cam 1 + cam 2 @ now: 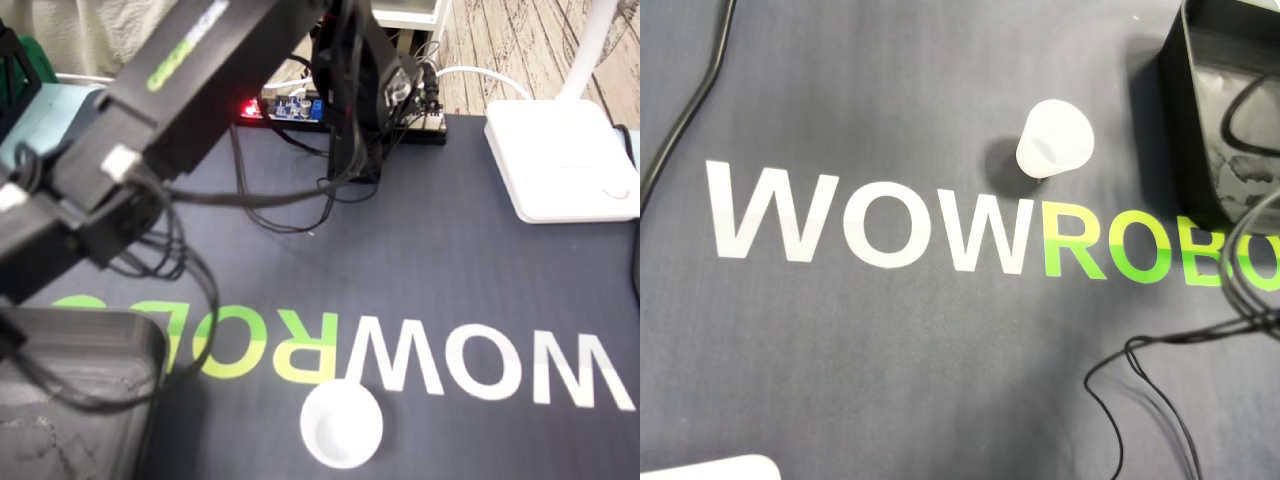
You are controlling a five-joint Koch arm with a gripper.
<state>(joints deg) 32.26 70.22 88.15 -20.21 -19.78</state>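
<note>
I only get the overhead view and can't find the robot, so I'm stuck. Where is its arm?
Observer: In the fixed view, the black arm with green lettering stretches toward the dark rectangular plastic bin; its end effector is out of frame.
Operator: Is anything lit up?
Observer: Yes, a small red light glows by the blue circuit board at the dark mat's back edge.
Operator: What else is there?
Observer: A flat white plastic lamp base sits at the mat's right edge there, a white stem rising from it.

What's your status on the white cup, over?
Pincer not in frame; arm reaches toward black bin. White cup standing free on mat. Loose cables near bin, nothing touching cup.
</note>
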